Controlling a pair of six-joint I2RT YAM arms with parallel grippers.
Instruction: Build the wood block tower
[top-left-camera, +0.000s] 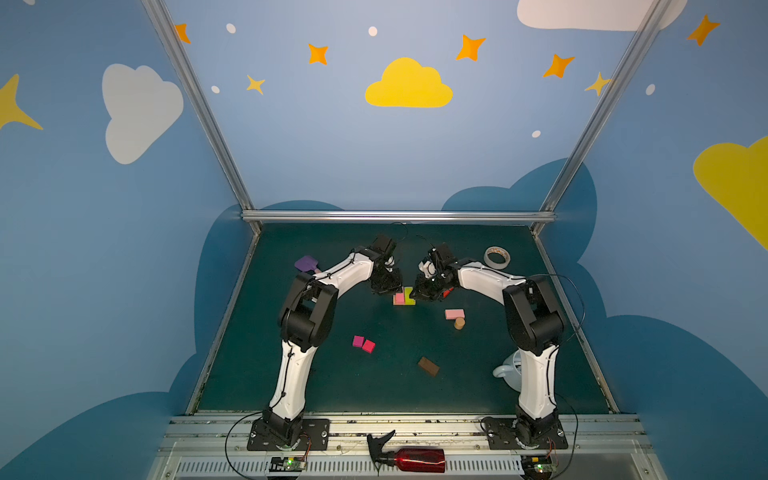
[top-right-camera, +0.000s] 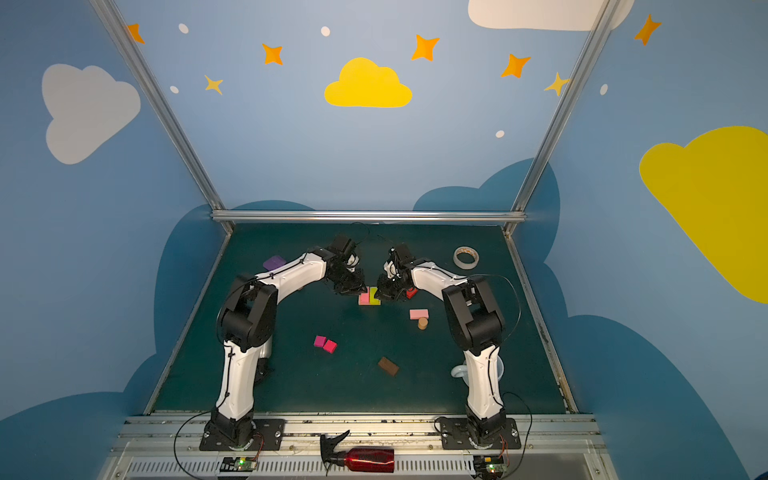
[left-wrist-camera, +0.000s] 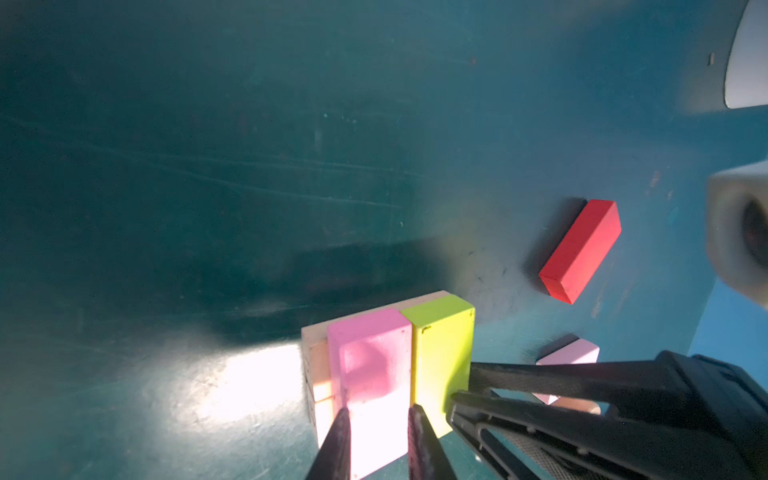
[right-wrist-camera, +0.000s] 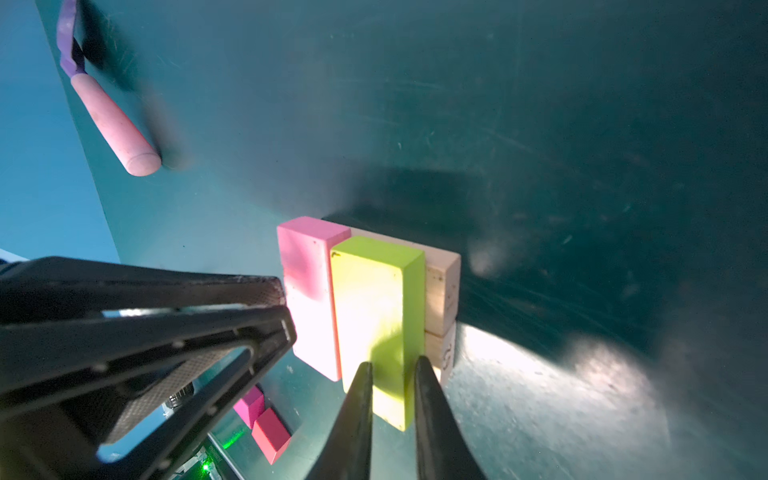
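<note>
Standing near the middle of the dark green surface (top-left-camera: 332, 395), the tower (top-left-camera: 404, 297) had only two layers: tan blocks (right-wrist-camera: 441, 286) at the base, with a pink block (left-wrist-camera: 370, 361) and a lime-green block (left-wrist-camera: 440, 349) side by side on top. The left fingers (left-wrist-camera: 338, 449) were narrowly parted at the pink block and the right fingers (right-wrist-camera: 357, 415) narrowly parted at the green one; whether either pair pinched its block could not be told. A red block (left-wrist-camera: 582, 249) lay near the stack, under the right arm. Nearer the front lay a second pink block (top-left-camera: 454, 313) just beside a tan cylinder (top-left-camera: 459, 323), two magenta squares (top-left-camera: 358, 341) and a brown block (top-left-camera: 428, 366). A pale blue cup (top-left-camera: 505, 372) sat half hidden behind the right arm, its inside out of sight. A red spray bottle (top-left-camera: 415, 458) lay on the front rail.
</note>
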